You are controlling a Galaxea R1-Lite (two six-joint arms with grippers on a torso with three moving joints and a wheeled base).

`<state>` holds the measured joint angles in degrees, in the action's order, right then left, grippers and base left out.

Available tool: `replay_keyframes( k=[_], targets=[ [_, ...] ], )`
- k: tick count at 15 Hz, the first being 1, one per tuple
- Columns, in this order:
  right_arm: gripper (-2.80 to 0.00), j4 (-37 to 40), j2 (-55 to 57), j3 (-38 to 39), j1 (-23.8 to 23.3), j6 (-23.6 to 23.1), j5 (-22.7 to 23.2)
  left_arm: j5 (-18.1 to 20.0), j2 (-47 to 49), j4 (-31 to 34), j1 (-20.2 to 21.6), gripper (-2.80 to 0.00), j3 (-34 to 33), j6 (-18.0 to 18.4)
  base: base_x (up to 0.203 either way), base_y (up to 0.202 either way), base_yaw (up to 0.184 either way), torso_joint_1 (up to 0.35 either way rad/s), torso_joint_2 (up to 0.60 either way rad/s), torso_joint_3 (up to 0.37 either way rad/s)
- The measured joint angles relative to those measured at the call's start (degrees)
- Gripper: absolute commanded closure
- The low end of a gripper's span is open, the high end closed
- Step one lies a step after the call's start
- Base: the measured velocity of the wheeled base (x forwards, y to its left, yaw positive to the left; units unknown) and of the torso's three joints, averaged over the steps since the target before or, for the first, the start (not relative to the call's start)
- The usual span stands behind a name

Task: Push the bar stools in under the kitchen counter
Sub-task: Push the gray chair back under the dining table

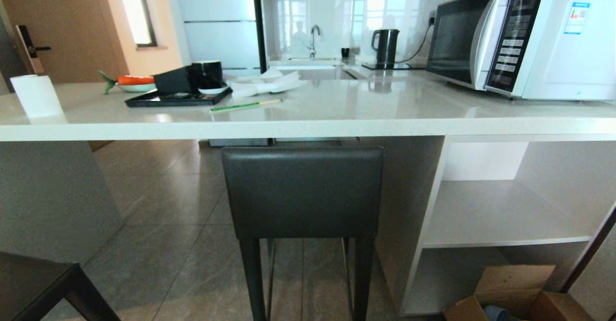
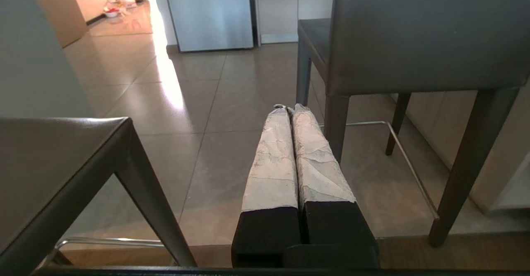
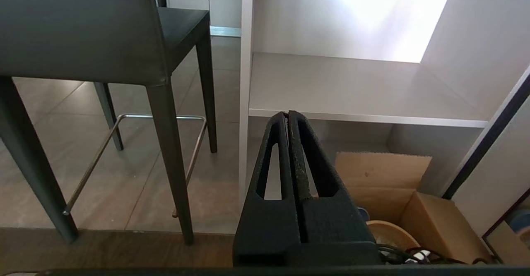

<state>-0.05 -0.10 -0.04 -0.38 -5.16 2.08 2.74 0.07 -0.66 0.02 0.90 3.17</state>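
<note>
One bar stool (image 1: 302, 193) stands at the centre of the head view, its dark grey backrest just below the white counter (image 1: 308, 119) edge and its seat tucked beneath the slab. The second bar stool (image 1: 33, 282) shows only as a dark corner at the lower left of that view, well short of the counter. Neither arm appears in the head view. In the left wrist view the left pincer (image 2: 288, 108), its fingers wrapped in pale tape, is pressed shut with nothing in it, low between the two stools. The right pincer (image 3: 287, 114) is likewise closed and empty, near the open white shelving (image 3: 360, 85), above a cardboard box (image 3: 385, 176).
</note>
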Motion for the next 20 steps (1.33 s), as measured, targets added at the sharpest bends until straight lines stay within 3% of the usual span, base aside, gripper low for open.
replay_keyframes(
  k=[13,20],
  targets=[
    [0.0,0.0,0.1,0.0,0.1,2.3,-0.9,-0.7,-0.1,-1.0,0.0,0.0,-0.3,-2.2,-0.005,0.0,0.0,0.001,0.0,0.0],
    [0.0,0.0,0.1,0.0,0.1,2.3,-1.0,-0.6,-0.1,-3.9,0.0,0.0,-0.9,-2.1,-0.192,0.0,-0.001,0.0,0.0,0.002]
  ],
)
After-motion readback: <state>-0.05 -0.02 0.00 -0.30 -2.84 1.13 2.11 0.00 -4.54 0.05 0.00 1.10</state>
